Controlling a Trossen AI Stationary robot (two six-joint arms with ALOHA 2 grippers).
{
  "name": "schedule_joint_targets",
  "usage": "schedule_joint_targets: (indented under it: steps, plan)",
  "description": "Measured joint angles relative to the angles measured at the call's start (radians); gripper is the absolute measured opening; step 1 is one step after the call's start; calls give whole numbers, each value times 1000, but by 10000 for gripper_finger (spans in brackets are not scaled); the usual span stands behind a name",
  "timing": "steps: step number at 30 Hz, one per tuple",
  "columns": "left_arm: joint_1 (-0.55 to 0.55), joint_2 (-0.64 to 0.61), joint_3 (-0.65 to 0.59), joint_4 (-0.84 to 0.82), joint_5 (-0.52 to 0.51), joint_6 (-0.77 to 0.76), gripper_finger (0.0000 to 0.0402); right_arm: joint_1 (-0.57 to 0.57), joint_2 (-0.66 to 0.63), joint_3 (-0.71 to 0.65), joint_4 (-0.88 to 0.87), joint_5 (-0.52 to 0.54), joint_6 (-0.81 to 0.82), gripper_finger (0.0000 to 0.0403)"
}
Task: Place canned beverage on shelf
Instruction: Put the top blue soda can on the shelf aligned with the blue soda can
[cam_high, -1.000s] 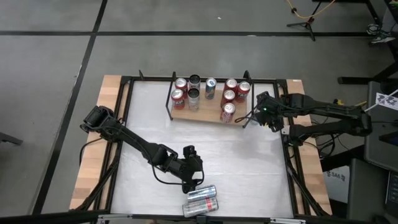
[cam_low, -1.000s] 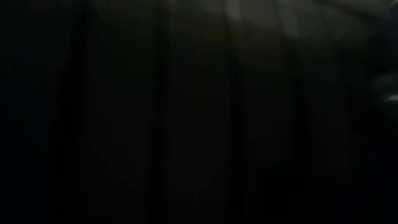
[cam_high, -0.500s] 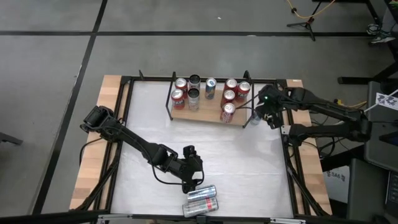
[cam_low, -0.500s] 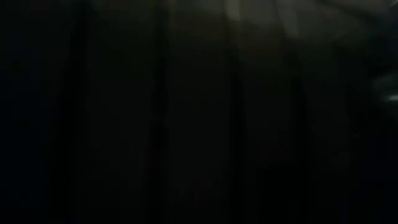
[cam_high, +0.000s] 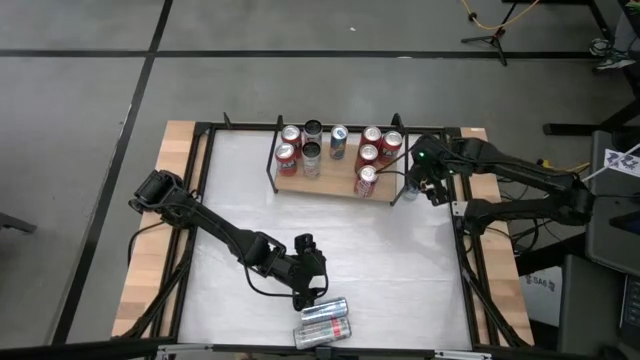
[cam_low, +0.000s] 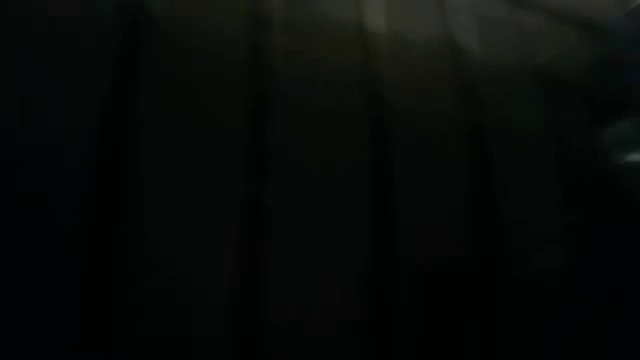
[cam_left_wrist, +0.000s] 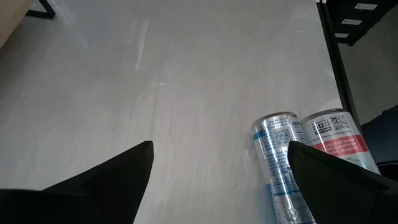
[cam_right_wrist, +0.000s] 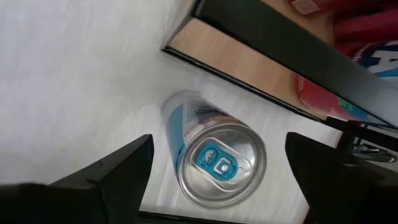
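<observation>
A white table (cam_high: 330, 225) carries the shelf (cam_high: 335, 178) at its far edge, loaded with upright cans. The right gripper (cam_high: 418, 185) hovers just off the shelf's right end above a standing silver-blue can (cam_right_wrist: 208, 152), jaws wide, holding nothing. The left gripper (cam_high: 310, 292), jaws also wide and empty, hangs beside two lying cans (cam_left_wrist: 305, 158) at the near edge.

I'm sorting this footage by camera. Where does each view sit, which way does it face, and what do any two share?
High: overhead, straight down on the table, shelf and both arms.
Low: table height, too dark to tell anything.
Left wrist: past the open left gripper at two lying cans.
Right wrist: past the open right gripper down onto a standing silver can beside the shelf.
Shared: high and left wrist both show the lying cans.
</observation>
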Motion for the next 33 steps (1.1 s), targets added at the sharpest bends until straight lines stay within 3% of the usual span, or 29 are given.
schedule_joint_targets:
  steps: [14, 33]
  plan:
    - [0, 0, 0, 3, 0, 0, 363, 0, 102, 0, -5, 41, 1, 353]
    - [0, 0, 0, 3, 0, 0, 363, 1, 105, 0, -3, 44, 2, 353]
